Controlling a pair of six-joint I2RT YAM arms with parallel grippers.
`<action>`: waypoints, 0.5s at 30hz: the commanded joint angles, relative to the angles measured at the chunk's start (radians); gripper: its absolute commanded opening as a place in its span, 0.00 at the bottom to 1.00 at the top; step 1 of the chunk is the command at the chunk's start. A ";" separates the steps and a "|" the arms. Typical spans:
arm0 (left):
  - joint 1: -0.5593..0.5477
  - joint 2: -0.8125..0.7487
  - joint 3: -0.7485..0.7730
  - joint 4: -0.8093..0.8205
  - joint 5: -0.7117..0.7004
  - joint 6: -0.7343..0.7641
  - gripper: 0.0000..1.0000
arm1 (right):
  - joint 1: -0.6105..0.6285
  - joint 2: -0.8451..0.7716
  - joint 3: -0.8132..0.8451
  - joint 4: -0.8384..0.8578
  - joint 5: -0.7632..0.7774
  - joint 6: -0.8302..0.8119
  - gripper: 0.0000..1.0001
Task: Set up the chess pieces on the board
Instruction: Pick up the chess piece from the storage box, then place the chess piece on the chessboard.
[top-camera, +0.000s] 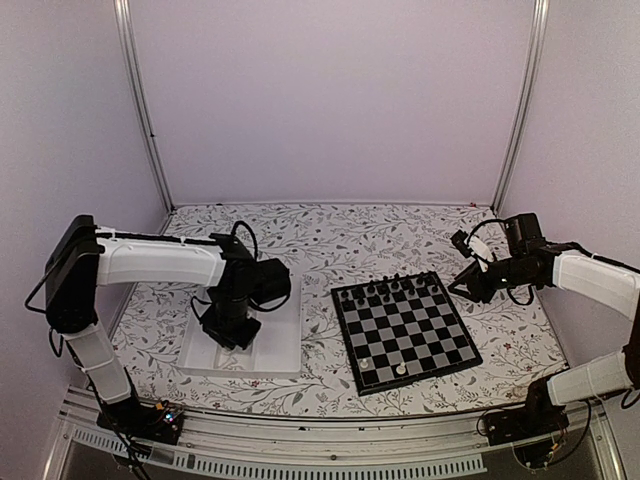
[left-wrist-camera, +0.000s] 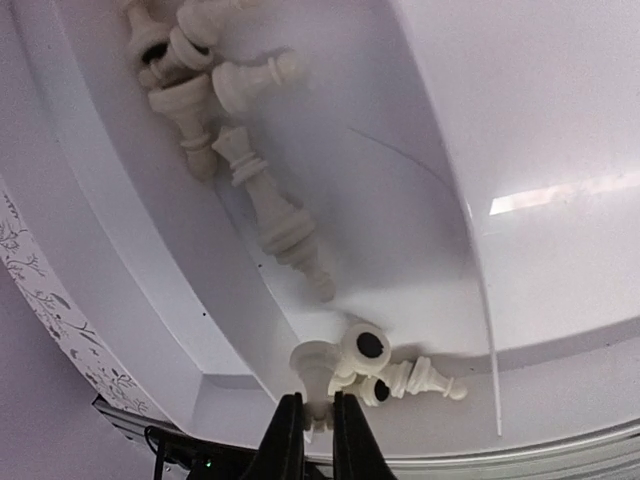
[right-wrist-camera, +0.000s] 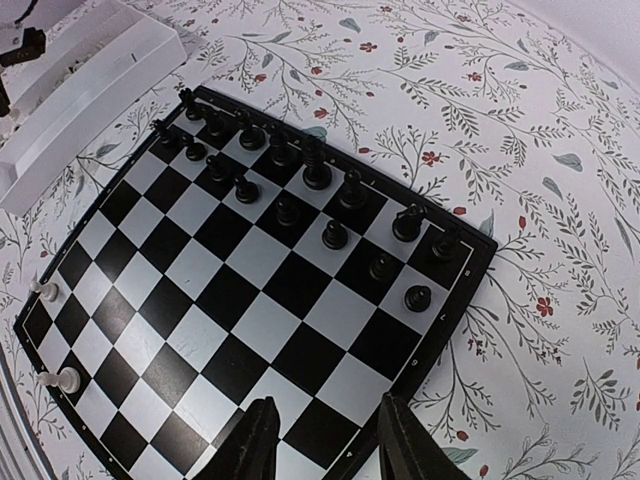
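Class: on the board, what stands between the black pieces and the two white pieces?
Nothing: the right wrist view shows only bare squares between the black pieces and the white pieces.

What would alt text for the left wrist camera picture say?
The left gripper pinches a cream-white chess piece lying in a white tray. More cream-white pieces lie scattered on their sides nearby.

White compartment tray (top-camera: 282, 345) on floral-print tablecloth (top-camera: 330, 240), left of centre; pale walls (top-camera: 330, 90) w/ metal posts (top-camera: 140, 100) behind.
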 joint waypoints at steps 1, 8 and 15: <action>-0.029 -0.020 0.133 -0.098 -0.048 -0.030 0.08 | -0.002 0.003 0.009 -0.008 -0.024 -0.009 0.37; -0.140 0.034 0.383 -0.050 0.057 0.013 0.08 | -0.002 0.000 0.010 -0.007 -0.023 -0.012 0.37; -0.263 0.231 0.626 0.045 0.189 0.088 0.08 | -0.002 -0.005 0.009 -0.008 -0.021 -0.011 0.37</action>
